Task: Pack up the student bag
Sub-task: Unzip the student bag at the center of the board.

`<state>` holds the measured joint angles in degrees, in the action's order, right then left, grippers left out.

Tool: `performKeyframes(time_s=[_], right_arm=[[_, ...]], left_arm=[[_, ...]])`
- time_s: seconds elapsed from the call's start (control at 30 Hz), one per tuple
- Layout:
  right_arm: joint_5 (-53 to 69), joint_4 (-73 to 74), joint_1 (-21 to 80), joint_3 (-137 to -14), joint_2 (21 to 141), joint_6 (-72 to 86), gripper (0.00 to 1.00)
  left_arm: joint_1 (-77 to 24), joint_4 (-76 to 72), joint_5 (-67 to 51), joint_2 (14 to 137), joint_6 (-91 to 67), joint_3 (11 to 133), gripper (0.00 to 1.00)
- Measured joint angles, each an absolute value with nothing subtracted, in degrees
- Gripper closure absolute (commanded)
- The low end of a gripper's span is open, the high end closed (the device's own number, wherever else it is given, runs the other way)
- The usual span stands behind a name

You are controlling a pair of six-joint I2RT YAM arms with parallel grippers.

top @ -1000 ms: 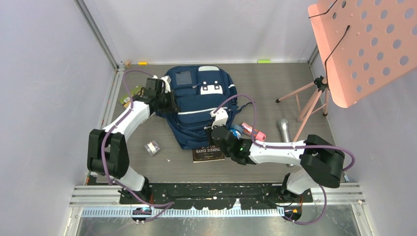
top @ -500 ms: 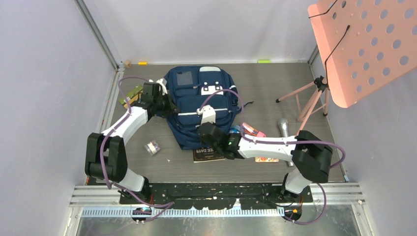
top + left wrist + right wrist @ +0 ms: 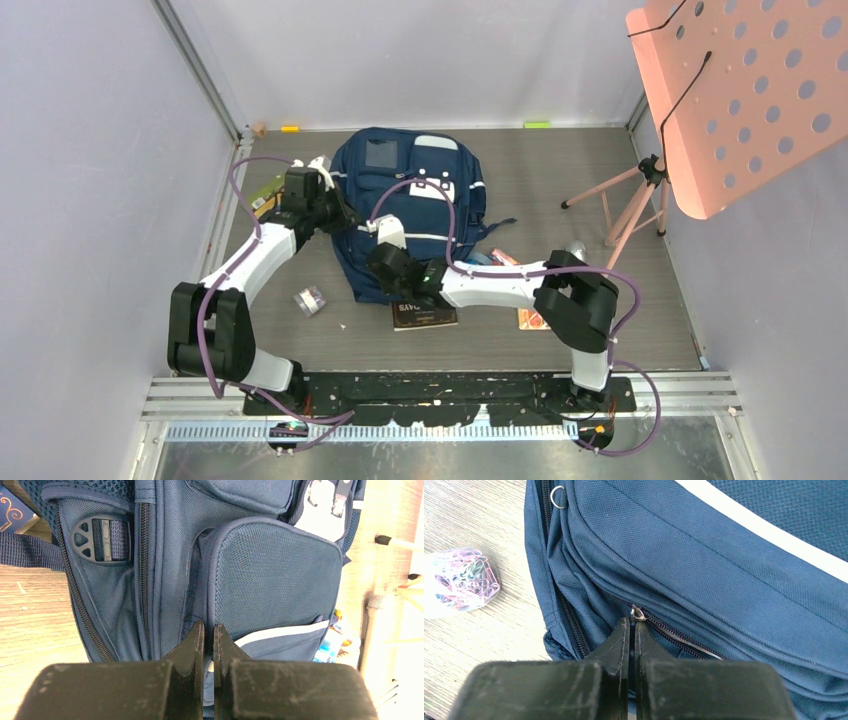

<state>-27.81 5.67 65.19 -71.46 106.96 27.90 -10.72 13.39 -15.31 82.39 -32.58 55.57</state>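
The student bag (image 3: 425,190), navy with white stripes and patches, lies flat in the middle of the table. My left gripper (image 3: 335,215) is at its left side. In the left wrist view the jaws (image 3: 209,630) are shut on a fold of the bag's fabric (image 3: 275,580) beside a side pocket. My right gripper (image 3: 385,265) is at the bag's lower left edge. In the right wrist view it (image 3: 632,625) is shut on the metal zipper pull (image 3: 637,613) of a long zipper on the bag (image 3: 724,555).
A dark book (image 3: 422,314) lies just below the bag. A bag of paper clips (image 3: 311,300) lies to its lower left and shows in the right wrist view (image 3: 459,577). A microphone (image 3: 577,250) and small items (image 3: 510,262) lie right of it. A pink music stand (image 3: 740,90) stands at the back right.
My right gripper has moved left along the bag's lower edge, holding the zipper pull. The bag has shifted and turned slightly. My left gripper has stayed in place at the bag's side.
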Motion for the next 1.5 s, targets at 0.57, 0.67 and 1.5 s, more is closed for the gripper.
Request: performKeyframes(time_s=[0.57,0.67,1.5], right_arm=[[-17.0,5.1,58.6,-78.4,113.4,28.9,0.99],[-16.8,4.8,58.5,-78.8,113.8,29.2,0.97],[-13.0,5.6,53.7,-61.1,83.0,30.3,0.30]], left_arm=[[-10.6,9.0,-14.0,82.4,-32.6,55.6,1.00],[-10.5,8.7,-13.9,82.4,-32.6,55.6,1.00],[-13.9,25.9,1.9,71.6,-17.8,59.9,0.08]])
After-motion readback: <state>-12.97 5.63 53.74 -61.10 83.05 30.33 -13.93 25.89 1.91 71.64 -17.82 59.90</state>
